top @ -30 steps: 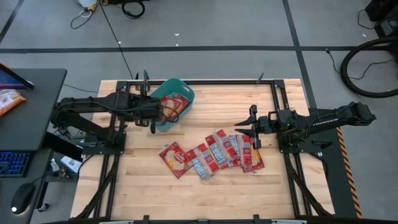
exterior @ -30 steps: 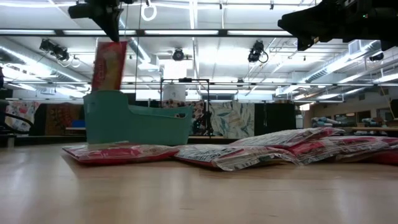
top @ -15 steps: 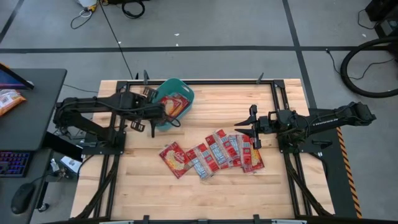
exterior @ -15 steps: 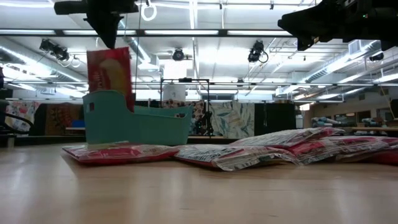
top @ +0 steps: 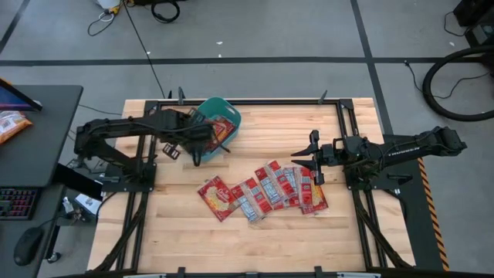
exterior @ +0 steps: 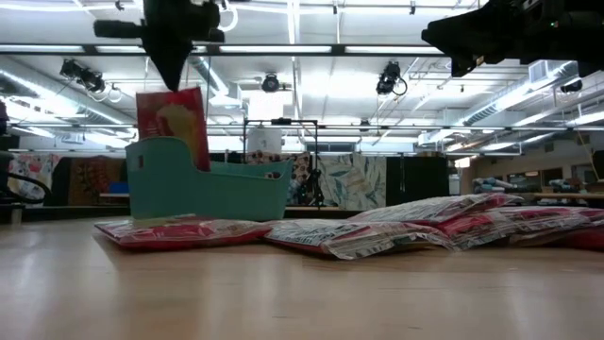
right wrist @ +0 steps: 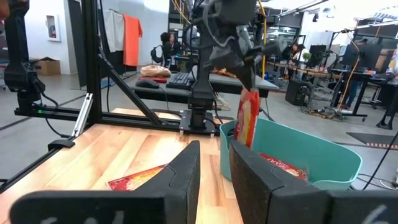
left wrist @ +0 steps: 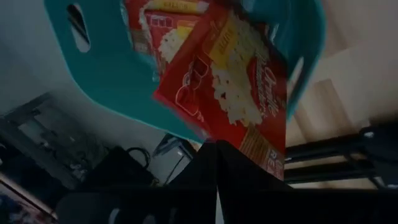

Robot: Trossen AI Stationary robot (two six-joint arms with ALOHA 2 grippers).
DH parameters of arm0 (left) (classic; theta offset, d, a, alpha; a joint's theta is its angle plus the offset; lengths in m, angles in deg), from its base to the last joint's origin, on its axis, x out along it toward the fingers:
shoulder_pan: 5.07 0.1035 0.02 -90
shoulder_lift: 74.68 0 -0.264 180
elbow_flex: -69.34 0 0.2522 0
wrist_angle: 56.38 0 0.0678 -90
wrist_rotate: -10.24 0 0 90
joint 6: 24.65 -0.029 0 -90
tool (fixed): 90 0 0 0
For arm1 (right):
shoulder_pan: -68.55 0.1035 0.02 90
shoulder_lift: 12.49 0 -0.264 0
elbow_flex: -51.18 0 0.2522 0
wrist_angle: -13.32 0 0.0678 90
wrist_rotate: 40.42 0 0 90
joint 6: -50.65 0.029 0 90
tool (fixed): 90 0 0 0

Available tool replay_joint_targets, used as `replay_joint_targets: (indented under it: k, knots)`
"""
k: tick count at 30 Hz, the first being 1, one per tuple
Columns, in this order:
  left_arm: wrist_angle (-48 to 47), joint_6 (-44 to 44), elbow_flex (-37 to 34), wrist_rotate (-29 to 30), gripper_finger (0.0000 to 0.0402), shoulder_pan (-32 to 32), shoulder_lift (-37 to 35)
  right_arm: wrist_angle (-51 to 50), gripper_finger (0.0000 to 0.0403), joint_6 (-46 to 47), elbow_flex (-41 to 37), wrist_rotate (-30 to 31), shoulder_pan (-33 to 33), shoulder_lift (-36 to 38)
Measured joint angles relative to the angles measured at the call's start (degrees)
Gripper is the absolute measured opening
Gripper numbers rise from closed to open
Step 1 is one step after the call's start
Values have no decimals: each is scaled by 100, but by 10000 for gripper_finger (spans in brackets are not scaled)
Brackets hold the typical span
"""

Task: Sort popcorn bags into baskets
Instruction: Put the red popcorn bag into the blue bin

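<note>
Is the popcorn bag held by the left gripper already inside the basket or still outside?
Partly inside. The left gripper holds the popcorn bag upright by its top edge; its lower part is behind the basket wall, its upper part above the rim.

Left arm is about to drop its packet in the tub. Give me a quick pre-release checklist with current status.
1. Left gripper shut on the held popcorn bag: ok, pinched at its top edge.
2. Bag over the teal basket: ok, its lower part is already below the rim in the low view.
3. Room in the basket: ok, at least one packet lies flat inside.
4. Right gripper clear of the drop: ok, it hangs above the far end of the row of bags.
5. Basket stands flat on the table: ok.
</note>
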State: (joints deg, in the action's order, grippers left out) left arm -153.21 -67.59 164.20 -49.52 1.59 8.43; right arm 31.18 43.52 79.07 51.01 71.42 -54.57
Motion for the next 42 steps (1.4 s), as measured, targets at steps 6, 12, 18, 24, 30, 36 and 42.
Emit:
replay_joint_targets:
  k: [6,12,18,24,30,36,42]
  knots:
    - [301,-795,0,177,0,202,445,-17,91,-9,0,0,2,-2]
    - [1034,-1461,0,238,4,473,888,-6,91,-12,0,0,1,-1]
    - [1857,-1710,0,266,8,731,1303,-5,91,-12,0,0,1,-1]
    - [2407,-1148,0,360,50,871,1503,-37,91,-27,0,0,2,0]
    - [2439,-234,60,943,130,631,1508,-39,91,-36,0,0,1,-2]
    - [2479,1183,141,-1511,150,-92,1511,-42,91,-36,0,0,0,-2]
    - [2658,3115,-92,-2622,143,-877,1640,-43,91,-36,0,0,1,-2]
